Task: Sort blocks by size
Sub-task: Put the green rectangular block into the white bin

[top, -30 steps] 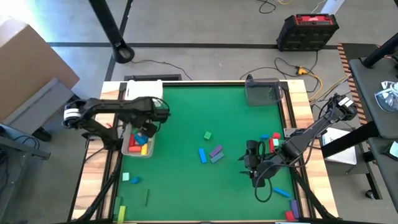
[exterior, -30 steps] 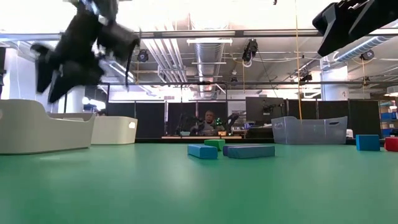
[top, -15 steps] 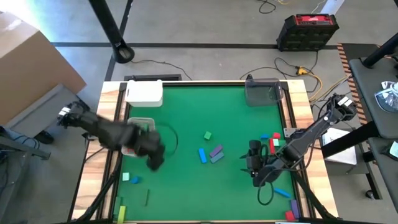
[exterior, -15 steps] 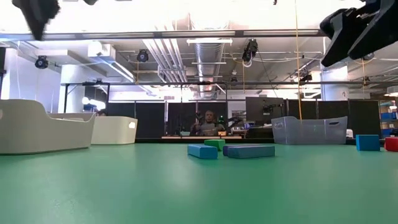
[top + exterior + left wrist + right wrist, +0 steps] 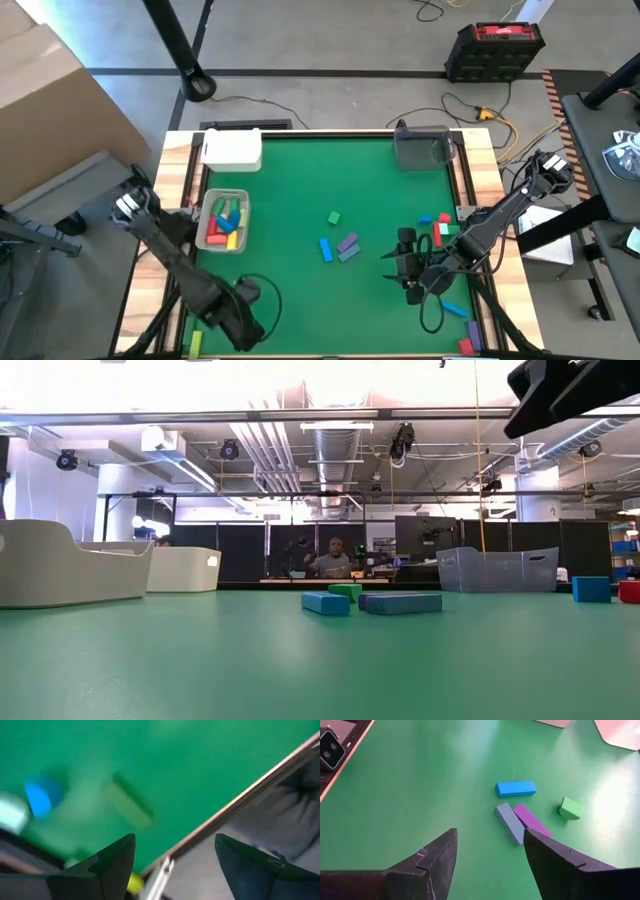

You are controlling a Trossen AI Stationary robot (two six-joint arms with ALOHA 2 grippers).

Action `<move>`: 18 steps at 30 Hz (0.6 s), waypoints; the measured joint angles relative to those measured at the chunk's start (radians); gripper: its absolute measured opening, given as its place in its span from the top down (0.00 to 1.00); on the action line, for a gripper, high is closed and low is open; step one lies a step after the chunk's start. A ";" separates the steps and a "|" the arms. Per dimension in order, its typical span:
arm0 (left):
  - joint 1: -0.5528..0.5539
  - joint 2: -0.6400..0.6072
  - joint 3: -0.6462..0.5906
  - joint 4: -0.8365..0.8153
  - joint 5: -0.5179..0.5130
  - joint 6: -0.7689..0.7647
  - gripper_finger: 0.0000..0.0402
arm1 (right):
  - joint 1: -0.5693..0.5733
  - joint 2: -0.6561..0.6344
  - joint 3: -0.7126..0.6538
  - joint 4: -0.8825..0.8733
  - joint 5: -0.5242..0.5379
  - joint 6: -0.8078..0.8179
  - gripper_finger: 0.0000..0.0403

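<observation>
Loose blocks lie on the green mat: a green cube (image 5: pixel 333 216), a blue bar (image 5: pixel 326 249), and a purple bar and a grey-blue bar (image 5: pixel 347 246) side by side. My right gripper (image 5: pixel 490 855) hovers open just to their right (image 5: pixel 403 262), and they show ahead of it, blue bar (image 5: pixel 515 788) farthest. My left gripper (image 5: pixel 175 855) is open over the near left corner (image 5: pixel 245 322), above a dark green bar (image 5: pixel 127 807), a blue block (image 5: pixel 42 797) and a yellow block (image 5: pixel 134 882). A small clear tray (image 5: pixel 209 199) at the left holds several coloured blocks.
A white tray (image 5: pixel 232 150) stands at the far left and a clear bin (image 5: pixel 422 148) at the far right. More blocks lie by the right edge (image 5: pixel 440 225) and near the right front corner (image 5: pixel 455 310). The wooden table rim (image 5: pixel 180 300) borders the mat.
My left arm has swung fast from above the small clear tray toward the table's near edge and now reaches down over the near left corner. No block has moved.
</observation>
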 joint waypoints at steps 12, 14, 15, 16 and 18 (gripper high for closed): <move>0.003 0.134 -0.105 0.137 0.242 -0.065 0.36 | 0.000 0.000 -0.004 0.005 -0.001 -0.020 0.45; 0.004 0.133 -0.136 0.166 0.250 -0.076 0.36 | 0.000 0.000 -0.004 0.005 -0.001 -0.020 0.45; 0.003 0.133 -0.148 0.165 0.256 -0.085 0.36 | 0.000 0.000 -0.005 0.005 -0.001 -0.020 0.45; 0.002 0.131 -0.160 0.164 0.261 -0.092 0.36 | 0.000 0.000 -0.005 0.005 -0.001 -0.020 0.44; 0.002 0.128 -0.183 0.166 0.264 -0.103 0.36 | 0.000 0.000 -0.006 0.005 -0.001 -0.020 0.44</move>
